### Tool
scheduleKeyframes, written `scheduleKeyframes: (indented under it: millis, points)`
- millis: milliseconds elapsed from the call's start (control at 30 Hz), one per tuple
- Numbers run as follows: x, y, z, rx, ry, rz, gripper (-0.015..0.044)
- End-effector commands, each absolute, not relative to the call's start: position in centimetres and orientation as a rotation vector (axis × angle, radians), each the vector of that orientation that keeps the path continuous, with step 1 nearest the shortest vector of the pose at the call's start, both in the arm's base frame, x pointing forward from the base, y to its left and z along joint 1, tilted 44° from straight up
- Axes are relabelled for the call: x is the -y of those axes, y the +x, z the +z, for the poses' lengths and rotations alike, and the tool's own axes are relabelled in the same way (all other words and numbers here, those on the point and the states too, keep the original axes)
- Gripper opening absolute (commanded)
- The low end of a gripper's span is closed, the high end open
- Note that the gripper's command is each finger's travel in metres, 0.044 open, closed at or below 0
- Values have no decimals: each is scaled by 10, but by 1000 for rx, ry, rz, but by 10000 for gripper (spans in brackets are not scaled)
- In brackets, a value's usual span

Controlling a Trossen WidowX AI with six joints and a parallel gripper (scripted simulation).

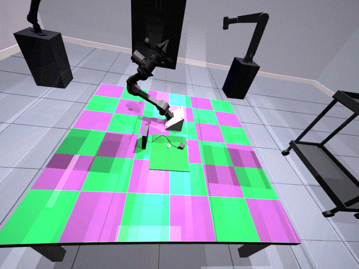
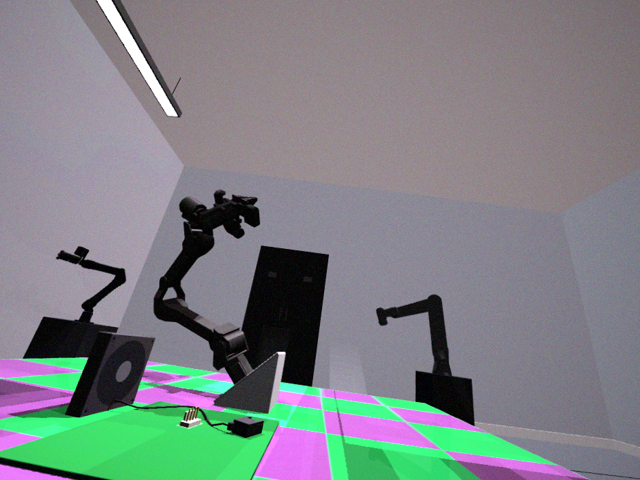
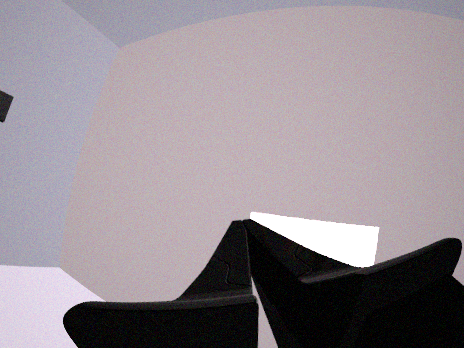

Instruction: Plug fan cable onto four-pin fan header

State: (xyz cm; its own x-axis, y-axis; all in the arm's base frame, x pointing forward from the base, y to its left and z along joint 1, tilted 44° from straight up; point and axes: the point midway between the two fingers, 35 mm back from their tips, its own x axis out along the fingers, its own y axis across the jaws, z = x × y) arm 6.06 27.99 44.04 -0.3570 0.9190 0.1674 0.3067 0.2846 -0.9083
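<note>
Presently the tool (image 1: 165, 45) (image 2: 250, 201) (image 3: 242, 221) is up high, well above the worktop (image 1: 147, 215) (image 2: 361, 416) and well apart from everything on it. Fingers closed, tips meeting in the wrist view; nothing between them. That view looks past the tips to pale room surfaces, with a bright white panel (image 3: 325, 240) just beside them.

Far below the tool: green board (image 1: 169, 160) (image 2: 129, 449), flat on the worktop. Plug (image 1: 181, 146) (image 2: 247, 426), a small black block, lies down on the board near one edge, unheld. Header (image 1: 168, 146) (image 2: 190, 422) is near it, also far below the tool: pale base, pins upright and bare. Plug and header stand apart; connection not made.

Cable (image 1: 163, 135) (image 2: 154, 407), thin and black, bends from the fan (image 1: 144, 136) (image 2: 121, 369) to the plug, passing near the header. Fan stands on edge beside the board, likewise well below the tool.

Wedge (image 1: 179, 115) (image 2: 258, 387), pale sloping face, sits on the worktop beneath the tool's level; the arm (image 1: 144, 95) (image 2: 181, 312) rises from it, bends, and carries the tool aloft. Beyond the tool, dark cabinet (image 1: 142, 17) (image 2: 289, 310) against the wall.
</note>
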Motion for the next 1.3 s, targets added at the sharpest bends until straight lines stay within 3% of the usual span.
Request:
scheduleKeyframes:
  millis: [0,133,233,433,700,1033,1267]
  points:
    - [-280,61,440,1827,-1106,1065,26]
    - [-281,63,439,1807,-1103,1079,131]
    - [-300,95,424,1520,-1062,1242,210]
    - [-331,178,366,753,-894,1463,210]
    - [-326,271,273,-116,-609,1365,210]
    - [-269,339,155,-966,-261,872,210]
    - [-205,348,78,-1419,-42,306,210]
